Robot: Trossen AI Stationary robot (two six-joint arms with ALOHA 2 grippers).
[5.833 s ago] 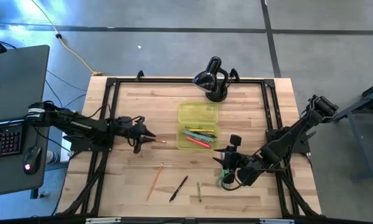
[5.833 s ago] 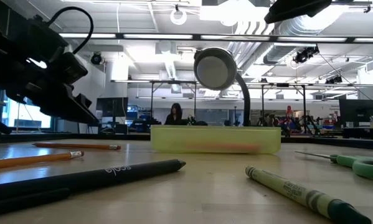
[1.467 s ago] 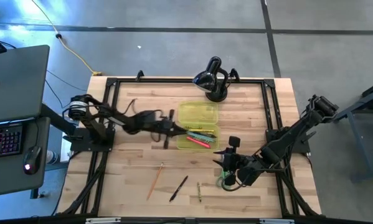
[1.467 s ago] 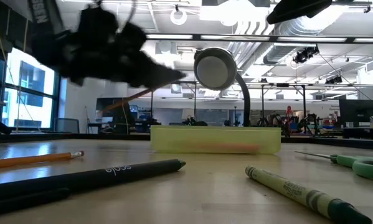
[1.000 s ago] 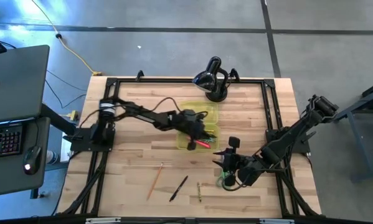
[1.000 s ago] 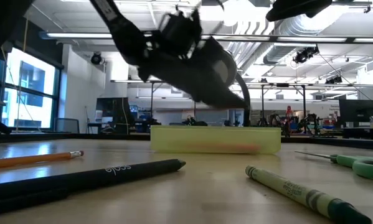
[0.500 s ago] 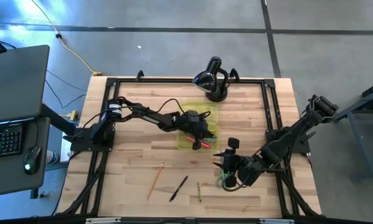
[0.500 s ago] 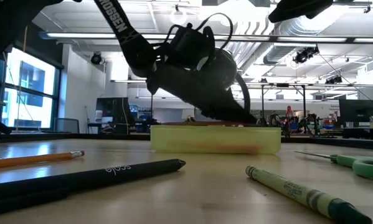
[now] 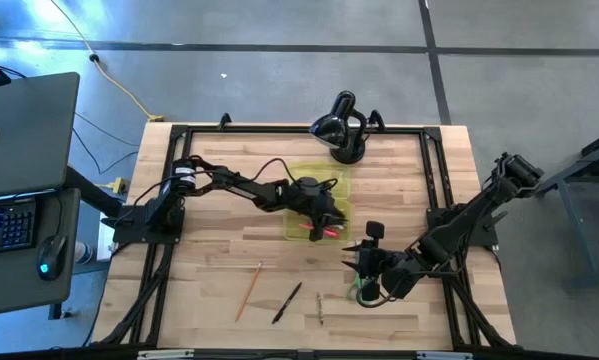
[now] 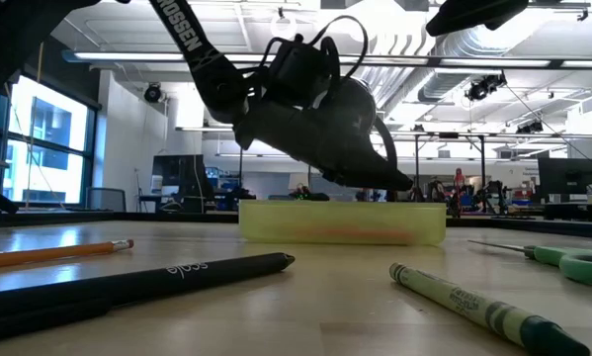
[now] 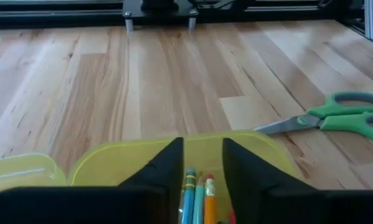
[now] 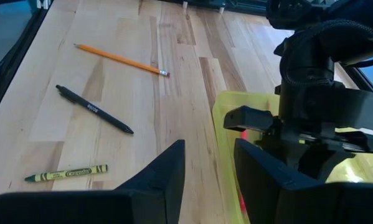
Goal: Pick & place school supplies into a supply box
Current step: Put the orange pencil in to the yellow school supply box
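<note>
Over the yellow-green supply box, near the middle of the wooden worktop, hangs the left tool, its two dark fingers parted with a clear gap and nothing between them. Through that gap the left wrist view looks down on pencils lying side by side in the box: a blue one, an orange one and a red one just beside it. The box sits in front of a black domed lamp at the worktop's far edge, and its lid lies open flat on the lamp side.

The right tool hangs high near the right front of the worktop, its fingers spread apart and empty, above the green-handled scissors.

Loose supplies lie on the worktop in front of the box: an orange pencil, a black pen and a green crayon, all apart from one another and well apart from the box.
</note>
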